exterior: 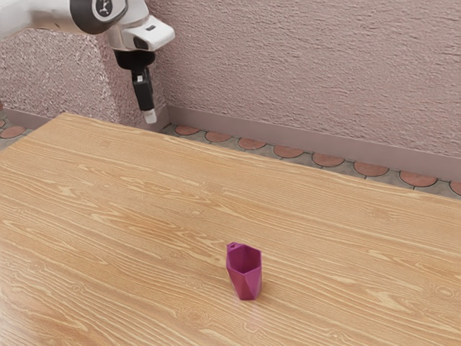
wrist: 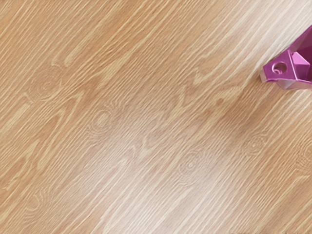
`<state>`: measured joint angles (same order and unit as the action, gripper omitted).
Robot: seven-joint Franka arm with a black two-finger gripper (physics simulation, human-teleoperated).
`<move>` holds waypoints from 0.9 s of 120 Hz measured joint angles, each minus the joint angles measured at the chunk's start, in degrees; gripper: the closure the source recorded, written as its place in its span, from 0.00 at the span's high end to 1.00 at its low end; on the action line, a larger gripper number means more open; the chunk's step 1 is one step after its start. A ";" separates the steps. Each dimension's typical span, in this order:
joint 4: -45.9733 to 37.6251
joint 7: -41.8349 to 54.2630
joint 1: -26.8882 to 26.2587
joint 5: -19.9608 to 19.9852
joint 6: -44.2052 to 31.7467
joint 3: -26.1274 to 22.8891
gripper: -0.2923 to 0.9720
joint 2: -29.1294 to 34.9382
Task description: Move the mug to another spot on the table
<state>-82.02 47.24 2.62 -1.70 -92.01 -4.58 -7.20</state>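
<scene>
A magenta faceted mug stands upright on the wooden table, toward the front and a little to the exterior view's right of the middle. Its small handle faces the exterior view's left. My gripper hangs high above the table's far left corner, pointing down, far from the mug and with nothing in it. In the wrist view the mug shows from above at the picture's edge, handle loop visible, well off to the side of my hand.
A pink textured wall with a grey skirting runs behind the table. Round red floor tiles lie between the wall and the table's far edge. Bare wood surrounds the mug on all sides.
</scene>
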 joint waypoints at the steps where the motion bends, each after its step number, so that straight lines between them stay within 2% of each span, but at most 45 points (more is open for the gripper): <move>1: 0.00 0.05 0.01 0.00 0.00 0.00 0.77 -0.02; 48: -3.19 2.35 -0.64 0.06 0.00 -0.55 0.77 -1.48; 74: -7.85 14.58 -1.06 -0.13 -2.10 -1.96 0.77 -2.47; 90: -12.92 26.05 0.09 3.76 -6.72 -2.09 0.77 -2.78; 108: -17.90 39.63 0.79 11.14 -13.52 -2.12 0.77 -3.38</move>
<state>-99.92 86.87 3.41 9.44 -105.53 -6.69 -10.58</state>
